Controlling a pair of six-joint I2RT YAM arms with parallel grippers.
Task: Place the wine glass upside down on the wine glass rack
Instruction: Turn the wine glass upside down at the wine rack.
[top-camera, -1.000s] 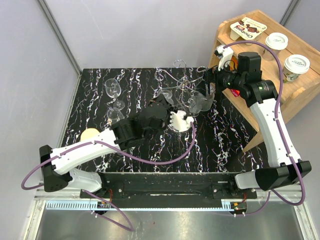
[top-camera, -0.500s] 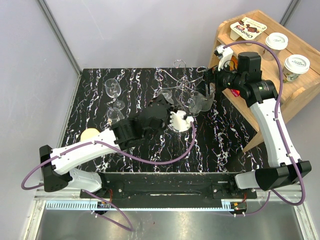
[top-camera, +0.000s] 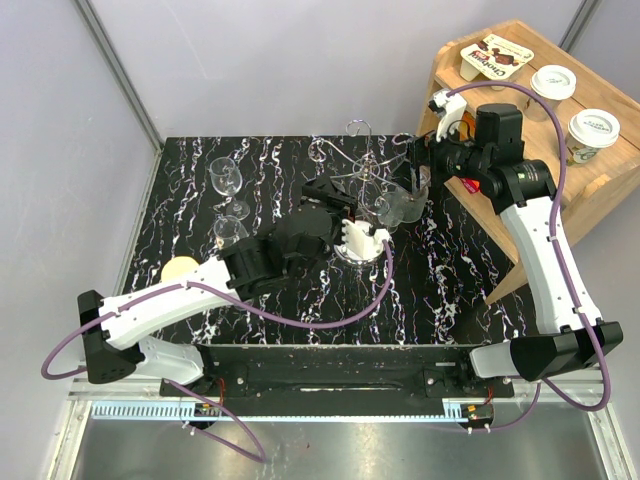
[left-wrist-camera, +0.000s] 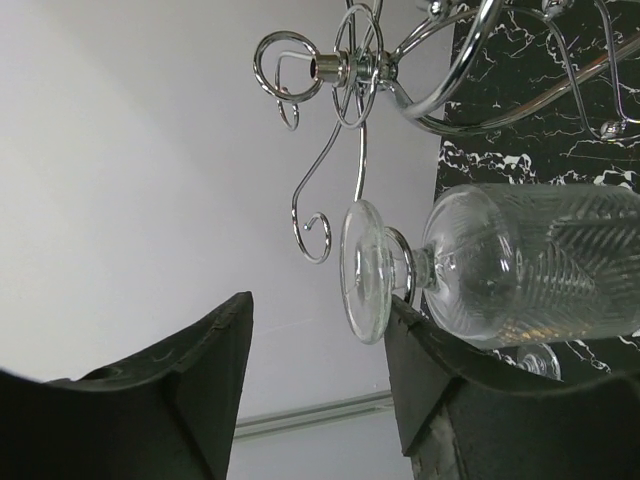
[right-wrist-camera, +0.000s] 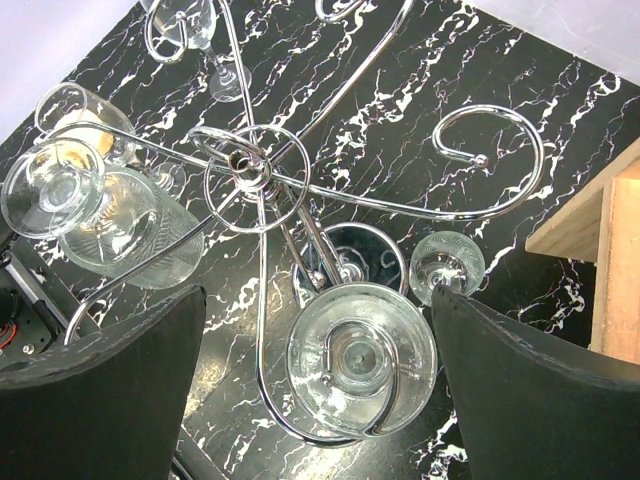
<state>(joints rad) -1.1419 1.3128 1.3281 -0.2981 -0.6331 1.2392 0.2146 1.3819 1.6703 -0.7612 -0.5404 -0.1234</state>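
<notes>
In the left wrist view, a ribbed wine glass (left-wrist-camera: 530, 265) hangs upside down from a curled arm of the chrome wine glass rack (left-wrist-camera: 355, 70). Its round foot (left-wrist-camera: 365, 270) rests on the wire. My left gripper (left-wrist-camera: 318, 305) is open around that foot, whose rim lies close to the right finger (left-wrist-camera: 440, 380). From the right wrist view the same glass (right-wrist-camera: 110, 235) shows at the left, and a second glass (right-wrist-camera: 360, 360) hangs on another arm. My right gripper (right-wrist-camera: 318, 300) is open above this second glass and holds nothing. The rack (top-camera: 362, 170) stands mid-table.
Two more wine glasses (top-camera: 228, 178) (top-camera: 232, 228) stand on the black marbled table (top-camera: 460, 270) at the left. A pale round disc (top-camera: 182, 268) lies near the left arm. A wooden shelf (top-camera: 600, 170) with paper cups stands at the right, behind my right arm.
My left gripper has opened and let go of the wine glass, which stays hanging on the rack arm. The right arm has not moved.
</notes>
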